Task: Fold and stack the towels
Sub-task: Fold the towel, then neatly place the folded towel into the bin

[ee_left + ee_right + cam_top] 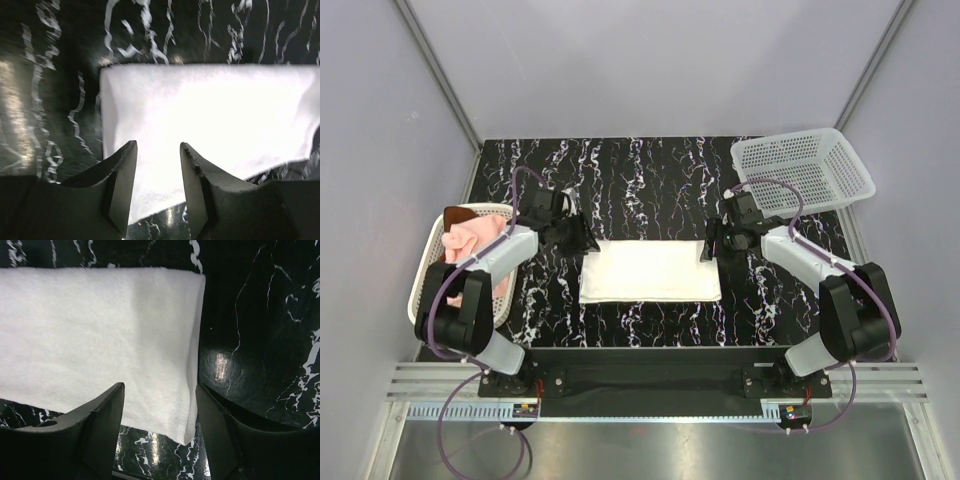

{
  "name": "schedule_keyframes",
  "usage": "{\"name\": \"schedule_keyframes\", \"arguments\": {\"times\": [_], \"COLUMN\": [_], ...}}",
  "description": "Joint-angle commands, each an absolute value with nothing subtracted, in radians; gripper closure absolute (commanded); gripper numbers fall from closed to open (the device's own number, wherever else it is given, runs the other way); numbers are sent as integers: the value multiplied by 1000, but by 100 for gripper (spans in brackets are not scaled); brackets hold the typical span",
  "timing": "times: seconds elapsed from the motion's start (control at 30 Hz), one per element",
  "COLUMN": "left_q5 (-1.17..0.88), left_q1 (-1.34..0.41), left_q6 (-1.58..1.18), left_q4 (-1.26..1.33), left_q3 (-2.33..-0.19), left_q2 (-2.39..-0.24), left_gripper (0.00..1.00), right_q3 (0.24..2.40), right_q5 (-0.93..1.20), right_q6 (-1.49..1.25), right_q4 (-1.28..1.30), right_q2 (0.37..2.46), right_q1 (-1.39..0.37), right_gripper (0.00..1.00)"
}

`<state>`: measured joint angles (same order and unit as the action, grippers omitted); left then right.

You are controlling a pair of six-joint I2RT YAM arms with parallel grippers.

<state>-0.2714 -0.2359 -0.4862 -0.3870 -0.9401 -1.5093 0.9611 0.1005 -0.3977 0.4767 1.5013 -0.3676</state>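
Flat on desk (650, 180), folded once: white towel (651, 271). Parted, gripping nothing: left end effector (158, 145) and right end effector (160, 386), poised at opposite short edges (likely for another fold). Heaped in basket (420, 280): pink towel (470, 238).

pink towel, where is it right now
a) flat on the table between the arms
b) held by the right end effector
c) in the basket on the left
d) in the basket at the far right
C: the pink towel lies bunched inside the left basket, and the towel flat on the table between the arms is the white towel.
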Motion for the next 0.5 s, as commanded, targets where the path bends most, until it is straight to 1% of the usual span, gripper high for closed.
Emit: {"name": "schedule_keyframes", "arguments": {"times": [0.0, 0.23, 0.37, 0.47], "left_q5": [-428, -410, -342, -299], "left_q1": [-238, -233, -232, -232], "left_q6": [-503, -531, -529, -529], "left_q4": [-327, -296, -327, -336], "left_q3": [-899, -821, -807, -807], "left_q2": [-1545, -1563, -1551, -1543], "left_gripper": [55, 56, 56, 57], "right_q3": [925, 842, 783, 758], "right_q5": [135, 196, 248, 250], "right_q6": [-405, -407, -423, -451], "right_q4": [466, 356, 292, 282], "right_q2": [1520, 1557, 1578, 1588], "right_q1": [-365, -365, -365, -365], "right_gripper": [33, 34, 36, 38]}}
